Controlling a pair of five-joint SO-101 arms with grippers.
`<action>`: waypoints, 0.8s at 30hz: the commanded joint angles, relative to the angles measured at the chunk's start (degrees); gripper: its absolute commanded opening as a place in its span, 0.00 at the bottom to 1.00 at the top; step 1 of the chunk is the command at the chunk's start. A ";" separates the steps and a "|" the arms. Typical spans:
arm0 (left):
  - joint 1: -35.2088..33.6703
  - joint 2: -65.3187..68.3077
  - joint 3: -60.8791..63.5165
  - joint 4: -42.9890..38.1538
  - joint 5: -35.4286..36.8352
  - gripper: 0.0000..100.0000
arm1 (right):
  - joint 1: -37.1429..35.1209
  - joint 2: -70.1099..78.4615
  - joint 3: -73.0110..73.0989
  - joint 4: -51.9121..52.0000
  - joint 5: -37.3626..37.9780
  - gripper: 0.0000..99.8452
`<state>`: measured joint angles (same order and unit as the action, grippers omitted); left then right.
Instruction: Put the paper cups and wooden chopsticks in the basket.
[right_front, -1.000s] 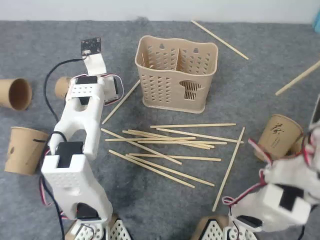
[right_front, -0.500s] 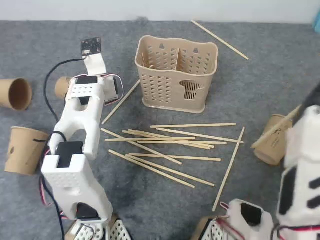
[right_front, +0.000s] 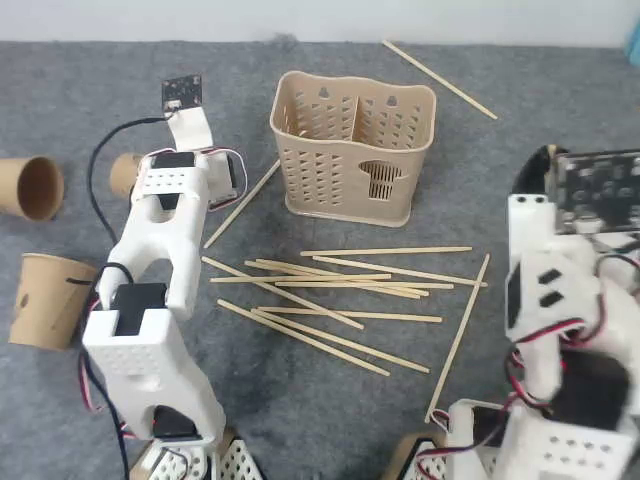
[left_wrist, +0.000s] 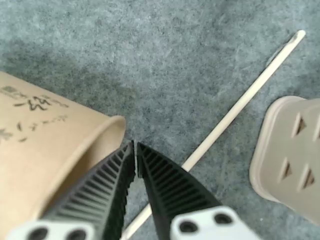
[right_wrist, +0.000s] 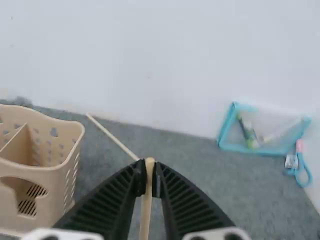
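Left side first: the far-left cup (right_front: 22, 186) and the near-left cup (right_front: 45, 300) lie tipped over on the tabletop (right_front: 300, 400). The left hand (left_wrist: 135, 150) has its jaws together on nothing, tip just beside a third cup (left_wrist: 45, 145). In the centre, the basket (right_front: 350, 150) looks empty, so nothing's banked yet, and the chopstick heap (right_front: 340, 290) waits just near of it. On the right, the right hand (right_wrist: 148, 172) is clamped on one chopstick (right_wrist: 146, 205), lifted. The right wrist view supplies that grip, while the high view supplies the tally left.
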<state>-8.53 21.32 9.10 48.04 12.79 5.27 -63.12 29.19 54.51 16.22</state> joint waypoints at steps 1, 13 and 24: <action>-0.26 -0.88 -1.10 -0.88 -0.09 0.02 | -0.22 -5.23 15.21 -20.00 1.41 0.01; -0.26 -0.88 -1.10 -0.88 -0.09 0.02 | 0.04 5.93 29.63 -62.64 -22.59 0.01; -0.35 -0.88 -1.10 -0.88 -0.09 0.02 | 1.45 36.00 27.96 -101.76 -26.37 0.01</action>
<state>-8.53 21.32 9.10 48.04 12.79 5.98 -35.34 59.43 -35.78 -9.36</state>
